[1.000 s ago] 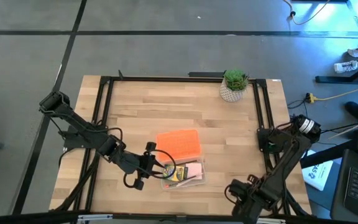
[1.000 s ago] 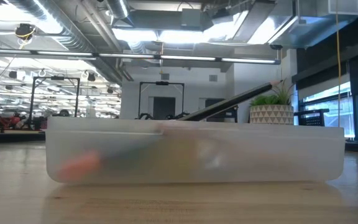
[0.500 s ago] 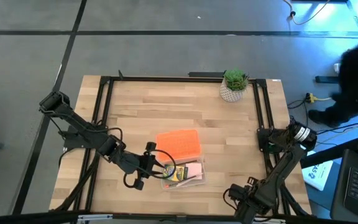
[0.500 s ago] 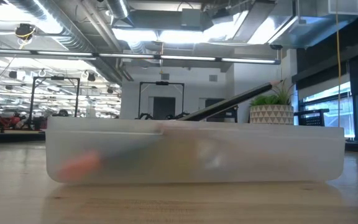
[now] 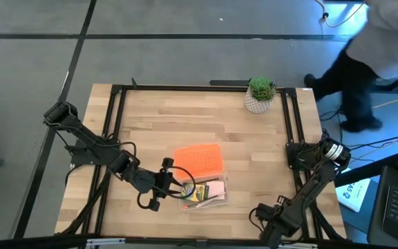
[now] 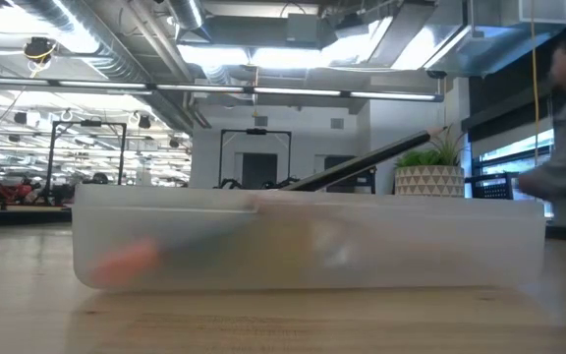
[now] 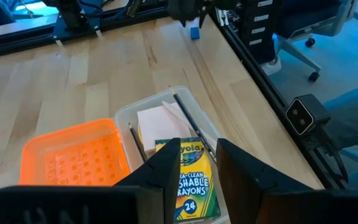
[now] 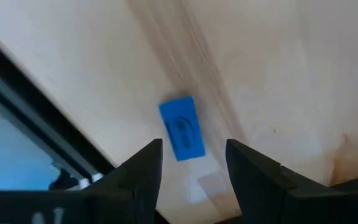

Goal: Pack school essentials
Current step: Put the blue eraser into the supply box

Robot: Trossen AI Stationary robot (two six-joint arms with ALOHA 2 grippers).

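Observation:
The clear case (image 5: 204,193) lies on the table near its front edge and holds the green-and-yellow crayon box (image 7: 194,183), a pale pink pad (image 7: 157,124) and thin pencils (image 7: 191,121). My left gripper (image 7: 199,152) hovers above the case's left end (image 5: 173,185), slanting down, its fingers a little apart with nothing between them. The tiny blue piece (image 8: 182,129) lies flat on the table at the near right, beside the frame rail. My right gripper (image 8: 192,149) points down over it, open, one finger on either side and above it. The arm hides the piece in the high view.
The orange lid (image 5: 199,159) lies just beyond the case. A potted plant (image 5: 260,94) stands at the far right. Black frame rails (image 5: 290,124) run along the table's sides. A person (image 5: 372,41) moves on the floor beyond the far right corner.
My right gripper has sunk toward the table at the near right and tipped to point more steeply down. A person has walked into view beyond the table's far right corner. The case and its contents lie as before.

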